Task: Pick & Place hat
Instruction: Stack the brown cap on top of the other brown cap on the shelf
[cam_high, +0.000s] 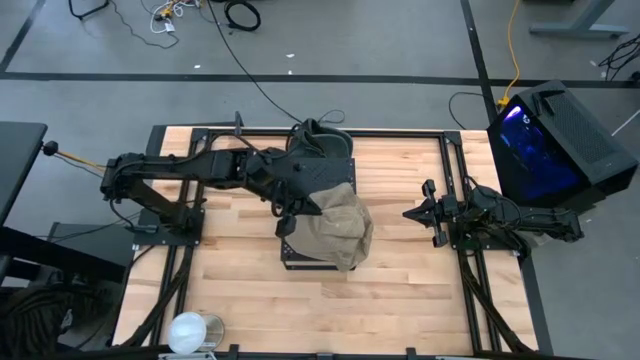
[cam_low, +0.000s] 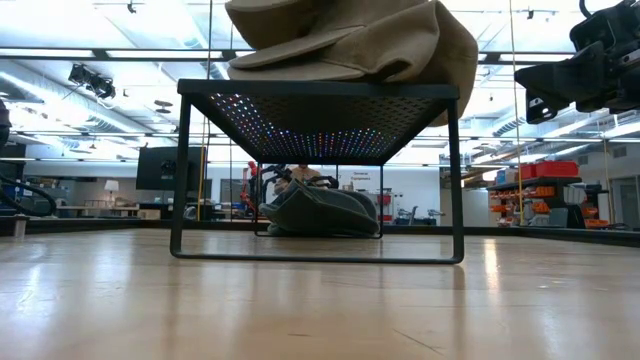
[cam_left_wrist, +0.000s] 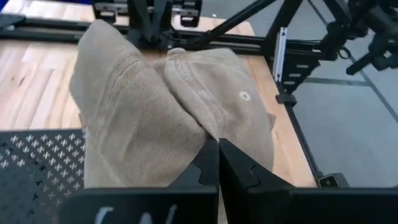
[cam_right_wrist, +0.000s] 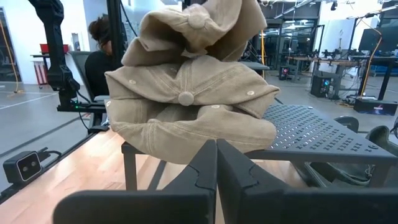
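Two tan cloth hats (cam_high: 340, 232) lie bunched one on the other on a black perforated stand (cam_high: 300, 262) at mid-table. In the low view the tan hats (cam_low: 360, 40) droop over the stand's top (cam_low: 320, 92). In the right wrist view the upper hat (cam_right_wrist: 196, 20) rests on the lower hat (cam_right_wrist: 186, 98). A dark green hat (cam_high: 318, 131) lies on the table at the far edge and shows under the stand as the green hat (cam_low: 320, 212). My left gripper (cam_high: 288, 218) (cam_left_wrist: 217, 148) is over the stand, shut on tan cloth. My right gripper (cam_high: 415, 213) (cam_right_wrist: 216, 148) waits shut at the table's right. My left gripper pinches a crease of the tan hat's crown (cam_left_wrist: 208, 127) between its two shut fingers, on the hat's side toward the table's left. The fingers come from the table's left, slanting down. The hat lies on the stand, with its crown hanging over the stand's right edge.
A white round cup (cam_high: 190, 330) stands at the table's near left corner. Black frame rails (cam_high: 455, 190) run along the table's sides. A black case with blue light (cam_high: 550, 140) sits beyond the right edge. Bare wood (cam_high: 240, 290) lies near the stand's left.
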